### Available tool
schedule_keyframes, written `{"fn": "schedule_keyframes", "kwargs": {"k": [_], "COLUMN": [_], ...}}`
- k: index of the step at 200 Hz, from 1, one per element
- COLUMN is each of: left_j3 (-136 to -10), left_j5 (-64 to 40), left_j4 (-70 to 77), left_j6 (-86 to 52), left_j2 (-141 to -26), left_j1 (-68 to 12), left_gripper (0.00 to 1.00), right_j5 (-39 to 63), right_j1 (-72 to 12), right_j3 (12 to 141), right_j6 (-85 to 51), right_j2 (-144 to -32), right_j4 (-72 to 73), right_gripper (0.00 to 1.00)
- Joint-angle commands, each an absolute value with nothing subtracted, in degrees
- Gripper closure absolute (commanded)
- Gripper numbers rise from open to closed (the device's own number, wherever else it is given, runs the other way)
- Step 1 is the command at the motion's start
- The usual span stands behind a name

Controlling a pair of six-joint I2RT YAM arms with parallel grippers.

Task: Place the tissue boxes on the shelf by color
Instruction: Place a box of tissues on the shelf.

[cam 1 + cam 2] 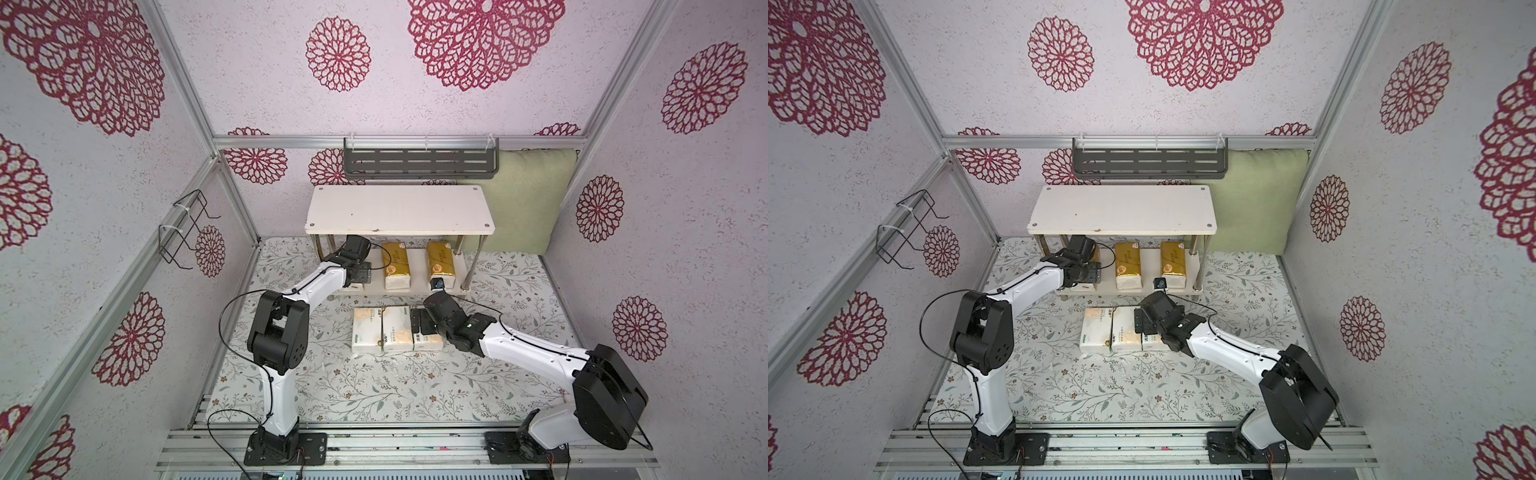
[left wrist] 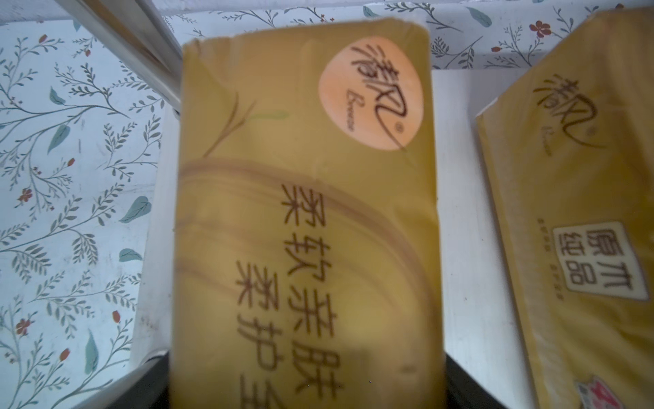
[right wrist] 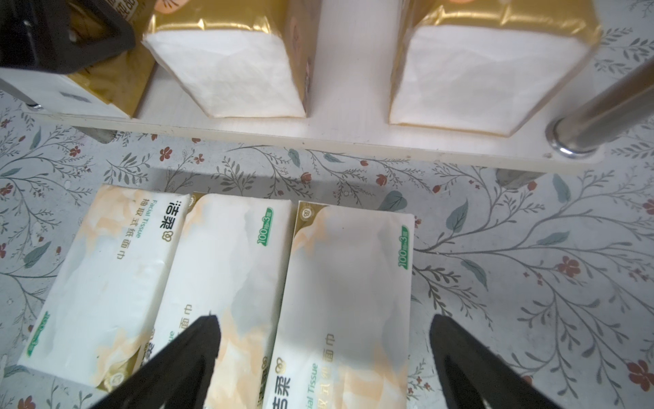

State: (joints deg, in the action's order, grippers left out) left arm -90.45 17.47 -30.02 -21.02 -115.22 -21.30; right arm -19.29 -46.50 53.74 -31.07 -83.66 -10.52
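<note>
Two-tier shelf (image 1: 399, 216) at the back of the flowered counter (image 1: 374, 386). Three gold tissue packs occupied its lower board, set apart from one another: the middle gold pack (image 1: 396, 266), the right gold pack (image 1: 439, 264), and the left gold pack (image 2: 304, 230) at the board's left end, beside a chrome leg (image 2: 141, 46). The left fingers (image 2: 470, 389) were clenched on the near end of the left gold pack, one on each long side; whether that pack rested on the board or hung just above it could not be told. Three white tissue packs lay flat on the counter just in front of the shelf, touching in a row: the left white pack (image 3: 102, 276), the middle white pack (image 3: 230, 265) and the right white pack (image 3: 350, 283). The right fingers (image 3: 198, 354) were spread wide above the right white pack and grasped nothing, one over the middle white pack and the other over the bare counter beside the row.
</note>
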Motion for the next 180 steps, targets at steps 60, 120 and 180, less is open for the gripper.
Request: {"fn": "schedule_keyframes", "kwargs": {"k": [60, 120, 180], "left_j3": [-93.4, -93.3, -92.8], "left_j5": [17.2, 17.8, 17.9], "left_j4": [-28.7, -29.0, -29.5], "left_j6": [-20.4, -20.3, -20.0], "left_j2": [-117.3, -116.7, -116.2], "left_j1": [-20.5, -20.2, -19.7], "left_gripper": [0.16, 0.15, 0.15], "right_j5": [-20.2, -20.7, -20.7], "right_j1": [-47.5, -47.7, -47.9], "right_j3": [53.4, 53.0, 53.0], "right_j6": [-32.2, -32.5, -32.7], "right_j2": [-81.5, -81.1, -81.3], "right_j4": [-10.9, -11.3, -11.1], "right_gripper": [0.01, 0.01, 0.01]}}
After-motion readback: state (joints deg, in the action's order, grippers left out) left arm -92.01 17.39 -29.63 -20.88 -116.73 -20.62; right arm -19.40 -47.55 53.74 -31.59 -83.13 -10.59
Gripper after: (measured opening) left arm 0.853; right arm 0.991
